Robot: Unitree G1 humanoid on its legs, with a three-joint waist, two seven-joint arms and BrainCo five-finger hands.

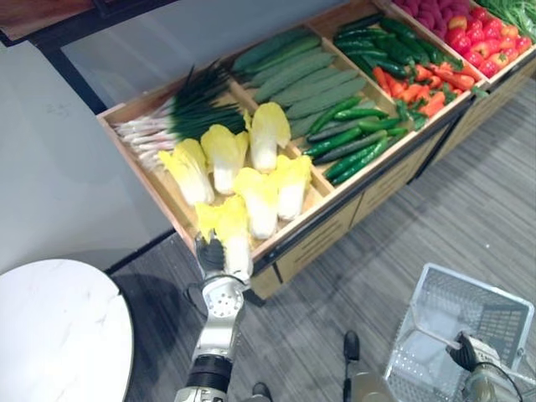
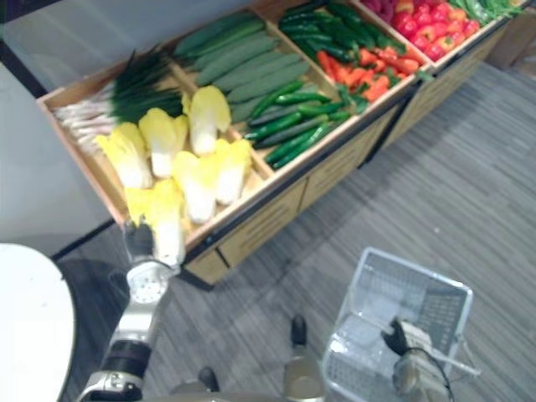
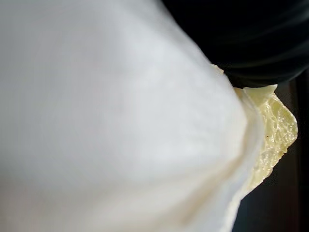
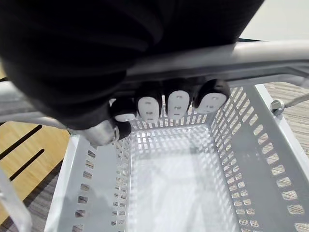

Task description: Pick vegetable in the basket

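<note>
Head views: the left hand [image 1: 211, 251] is at the near edge of the wooden bench [image 1: 335, 222], against the nearest napa cabbage [image 1: 237, 239]. The cabbage lies in the left compartment, near the green onions [image 1: 180, 117].

Left wrist view: the cabbage's white stalk sits close against the hand. The hand's grasp cannot be told.

Right wrist view: the right hand [image 1: 463, 352] has its fingers [image 4: 176, 103] clenched round the handle [image 4: 251, 55] of the white basket [image 4: 270, 159], above the grey plank floor [image 1: 435, 218].

Right hand [image 4: 72, 58]: fingers [image 4: 177, 104] curled round grey handle [image 4: 270, 52]; perforated basket [image 4: 275, 164] beneath.
</note>
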